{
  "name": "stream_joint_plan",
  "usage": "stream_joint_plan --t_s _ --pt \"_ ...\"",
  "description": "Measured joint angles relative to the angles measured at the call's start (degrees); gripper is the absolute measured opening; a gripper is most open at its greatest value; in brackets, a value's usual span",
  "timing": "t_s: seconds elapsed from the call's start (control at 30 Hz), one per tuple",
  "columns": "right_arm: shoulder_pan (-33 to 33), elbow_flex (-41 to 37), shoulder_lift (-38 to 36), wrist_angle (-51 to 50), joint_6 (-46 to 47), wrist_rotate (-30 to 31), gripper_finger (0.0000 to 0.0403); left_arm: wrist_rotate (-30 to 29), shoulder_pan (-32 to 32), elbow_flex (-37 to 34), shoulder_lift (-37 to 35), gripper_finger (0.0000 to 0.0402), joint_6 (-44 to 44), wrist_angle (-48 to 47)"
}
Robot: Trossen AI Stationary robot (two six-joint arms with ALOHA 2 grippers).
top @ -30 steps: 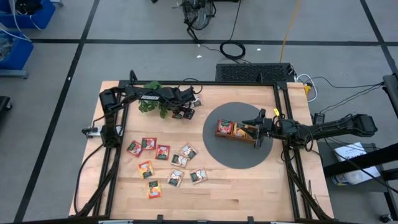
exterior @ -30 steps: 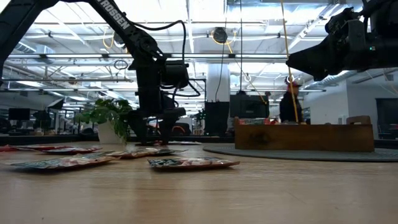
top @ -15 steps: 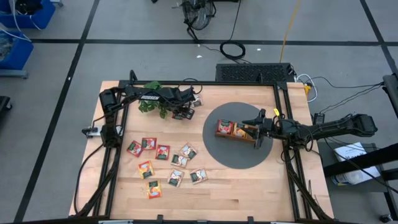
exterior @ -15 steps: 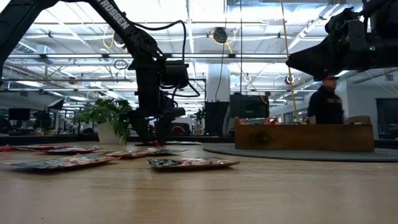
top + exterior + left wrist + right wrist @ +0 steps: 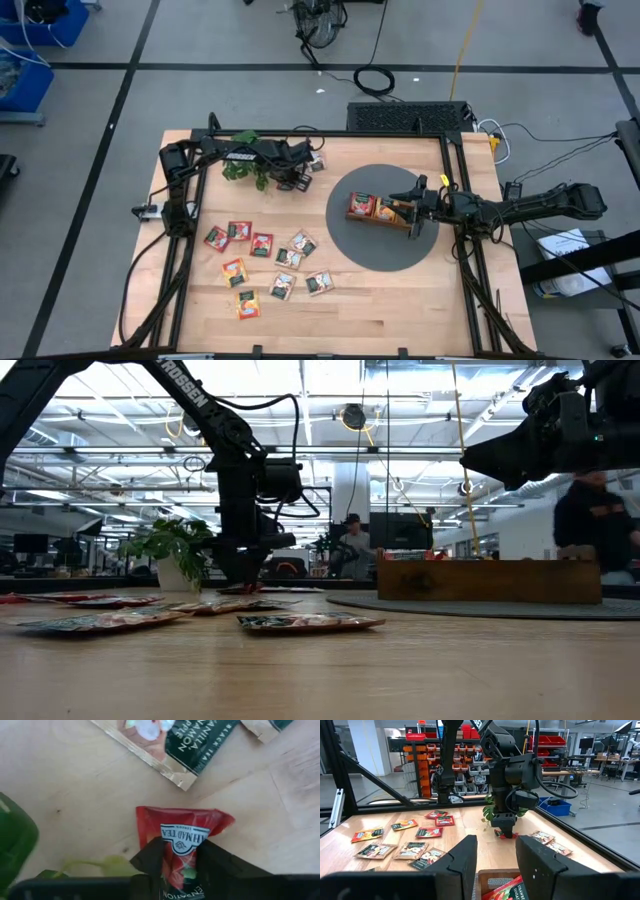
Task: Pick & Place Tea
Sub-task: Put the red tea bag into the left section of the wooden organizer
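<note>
Take the round grey mat (image 5: 385,245) as your landmark. Furthest to its left on the desk (image 5: 380,305) you have the loose tea sachets (image 5: 262,244), a scatter of red, orange-yellow and white-green squares lying flat on the wood, well apart from the mat. Above that scatter and nearer the mat's upper left edge stands the small plant (image 5: 240,168), and just beside it, on the mat's side, your left end effector (image 5: 289,183) is down at the desk surface. In the left wrist view its fingers (image 5: 150,860) are pinched on either side of a red sachet (image 5: 182,840), which still lies on the wood; two more sachets (image 5: 185,745) lie just beyond it, on the mat's side.

On the mat itself sits the wooden tray (image 5: 380,211), with red and orange-yellow sachets already in its compartments. Your right end effector (image 5: 418,208) hovers over the tray's right end, its fingers (image 5: 465,857) spread partway with nothing between them. Beyond the desk, in the low view, a person (image 5: 590,525) stands in the room behind the tray.
</note>
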Motion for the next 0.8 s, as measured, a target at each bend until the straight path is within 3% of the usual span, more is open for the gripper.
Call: stream_joint_plan --t_s 0.27,0.53,0.7,0.8 --pt "0.0 0.01 0.01 0.0 0.0 0.0 0.0123 1.85 -0.09 -0.02 -0.02 0.0017 11.44 -0.02" --pt "0.0 0.0 0.01 -0.01 0.0 0.0 0.0123 1.98 -1.26 -0.24 -2.06 0.005 18.13 -0.22" --pt "-0.02 0.0 0.02 -0.09 0.0 0.0 0.0123 0.03 -4.79 -0.5 -7.07 0.0015 20.23 -0.23" --pt "0.0 0.02 0.01 -0.19 0.0 0.01 0.0123 -2.62 -7.17 -0.31 -11.01 0.0018 22.67 0.41"
